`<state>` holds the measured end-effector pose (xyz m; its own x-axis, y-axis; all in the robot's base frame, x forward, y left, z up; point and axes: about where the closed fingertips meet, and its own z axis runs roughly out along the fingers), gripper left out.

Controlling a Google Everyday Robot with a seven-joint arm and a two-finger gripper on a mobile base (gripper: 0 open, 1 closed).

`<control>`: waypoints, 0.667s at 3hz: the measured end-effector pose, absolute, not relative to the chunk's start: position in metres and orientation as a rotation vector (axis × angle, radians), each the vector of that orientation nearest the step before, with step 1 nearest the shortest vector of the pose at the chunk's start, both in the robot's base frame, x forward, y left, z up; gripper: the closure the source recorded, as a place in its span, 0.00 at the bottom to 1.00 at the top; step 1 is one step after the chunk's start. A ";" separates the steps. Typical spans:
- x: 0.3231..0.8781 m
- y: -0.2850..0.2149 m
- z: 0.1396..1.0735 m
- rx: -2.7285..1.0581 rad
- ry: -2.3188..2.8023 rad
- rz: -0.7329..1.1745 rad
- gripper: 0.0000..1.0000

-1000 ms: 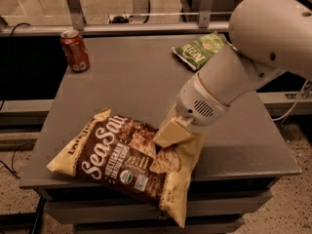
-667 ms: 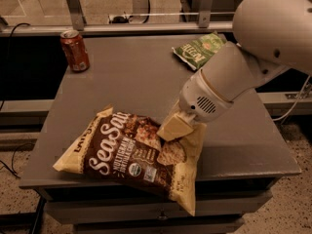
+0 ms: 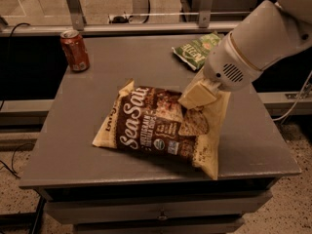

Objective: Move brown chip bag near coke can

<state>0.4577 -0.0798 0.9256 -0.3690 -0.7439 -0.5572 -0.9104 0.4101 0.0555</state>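
The brown chip bag (image 3: 151, 126), with white "Sea Salt" lettering, lies tilted over the middle of the grey table (image 3: 87, 96), its right upper part raised. My gripper (image 3: 197, 95) comes in from the upper right and is shut on the bag's upper right edge. The coke can (image 3: 74, 50) stands upright at the table's far left corner, well apart from the bag and up-left of it.
A smaller green bag (image 3: 197, 50) lies at the table's far right, just behind my arm (image 3: 253, 48). A metal rail (image 3: 146, 27) runs behind the table. The table's front edge is close below the bag, with a drawer front (image 3: 161, 211) under it.
My gripper has carried the brown bag from the front-left corner toward the table's middle, back and to the right. The can and the green bag have not moved.
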 end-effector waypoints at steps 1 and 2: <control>0.458 -0.080 0.926 -1.409 2.221 0.497 1.00; 0.467 -0.079 0.925 -1.369 2.178 0.501 1.00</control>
<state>0.4673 -0.0789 0.9248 -0.3579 -0.7159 -0.5995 -0.9058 0.4222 0.0367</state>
